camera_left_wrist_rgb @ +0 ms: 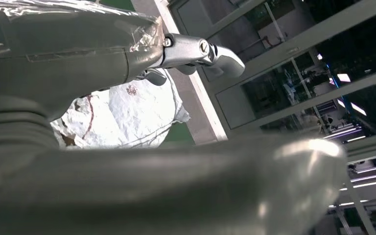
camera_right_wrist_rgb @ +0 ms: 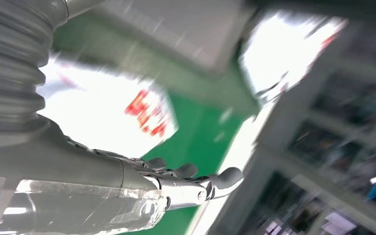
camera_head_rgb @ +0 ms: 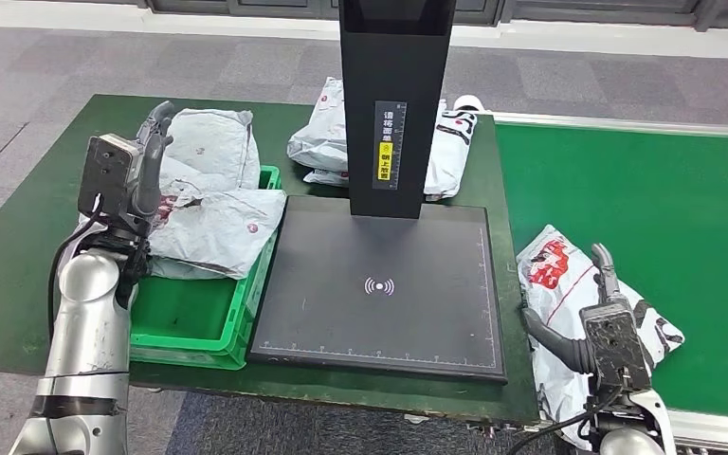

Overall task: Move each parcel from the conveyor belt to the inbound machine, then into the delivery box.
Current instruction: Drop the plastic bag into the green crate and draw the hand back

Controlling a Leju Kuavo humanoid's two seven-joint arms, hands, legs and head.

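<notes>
A white parcel with red print (camera_head_rgb: pixel 561 270) lies at the near edge of the green conveyor belt (camera_head_rgb: pixel 645 199); in the blurred right wrist view the parcel (camera_right_wrist_rgb: pixel 103 112) sits just beyond my fingers. My right hand (camera_head_rgb: pixel 609 318) hovers over the parcel's near part, fingers stretched out and holding nothing. The black inbound machine plate (camera_head_rgb: pixel 341 313) is bare. My left hand (camera_head_rgb: pixel 147 166) is raised over the green delivery box (camera_head_rgb: pixel 190 351), fingers spread and empty. Grey-white parcels (camera_head_rgb: pixel 218 204) are piled in that box, and one of them (camera_left_wrist_rgb: pixel 127 112) shows past my left hand (camera_left_wrist_rgb: pixel 78 54).
The machine's black post (camera_head_rgb: pixel 393 95) rises at the back of the plate, with more parcels (camera_head_rgb: pixel 445 152) lying behind it. The dark green table (camera_head_rgb: pixel 19 275) carries the box and the machine. Grey floor lies beyond.
</notes>
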